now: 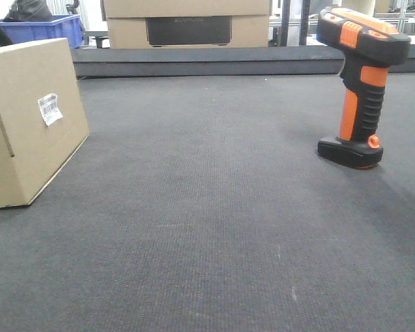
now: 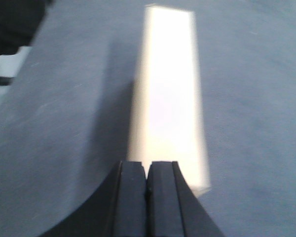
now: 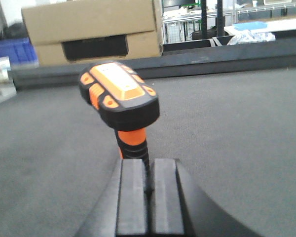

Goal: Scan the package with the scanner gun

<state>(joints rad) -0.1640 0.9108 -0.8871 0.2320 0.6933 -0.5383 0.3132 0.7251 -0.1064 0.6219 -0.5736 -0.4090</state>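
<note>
On the left of the dark mat (image 1: pixel 214 228), the package (image 1: pixel 28 121) stands on edge with its white barcode label (image 1: pixel 50 108) on the face turned toward the middle of the work surface, a placing that seems meant to leave the code open to a reader brought in from the right. The left gripper (image 2: pixel 147 197) hangs above the package's narrow top face, which shows pale and blurred in the left wrist view; its two black fingers (image 2: pixel 133 197) are pressed together with no gap and nothing between them, and they appear clear of the cardboard, though the blur makes contact hard to rule out.

Well apart on the right, the scanner gun (image 1: pixel 360 83) stands upright on its flat black foot, ribbed handle free on all sides, head pointing back toward the package. That pose looks chosen so the handle can be taken from behind. The right gripper (image 3: pixel 149 197) sits just behind the handle, fingers (image 3: pixel 132 197) closed against each other and empty; the handle stands beyond the tips, not between them.

Behind the mat's far edge sit stacked cardboard boxes (image 1: pixel 187 21) and a blue crate (image 1: pixel 45 29). Neither arm holds anything, so by the look of it the scan is not yet begun.
</note>
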